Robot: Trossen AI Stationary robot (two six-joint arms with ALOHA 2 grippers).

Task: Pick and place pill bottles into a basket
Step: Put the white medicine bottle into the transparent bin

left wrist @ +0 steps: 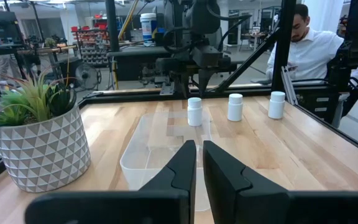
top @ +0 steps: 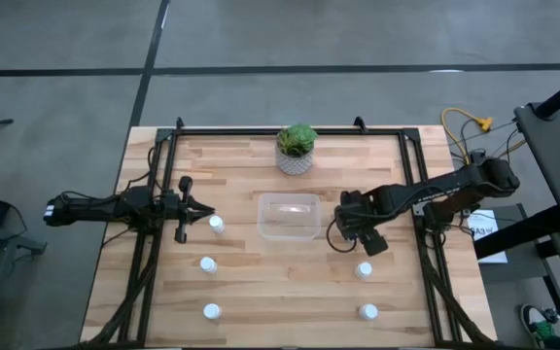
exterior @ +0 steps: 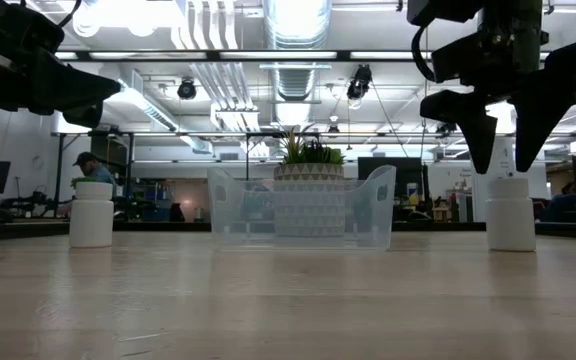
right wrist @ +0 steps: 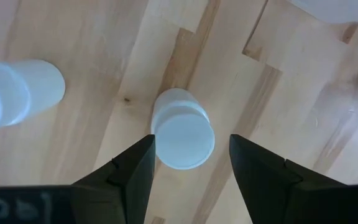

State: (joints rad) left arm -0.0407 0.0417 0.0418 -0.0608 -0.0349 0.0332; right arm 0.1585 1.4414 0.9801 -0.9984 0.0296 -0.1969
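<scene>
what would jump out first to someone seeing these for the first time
Probably the right end effector, open and poised straight above an upright pill bottle just right of the clear basket at the table's middle. Next, the potted plant behind the basket, and the left end effector, shut, waiting on the left side.
</scene>
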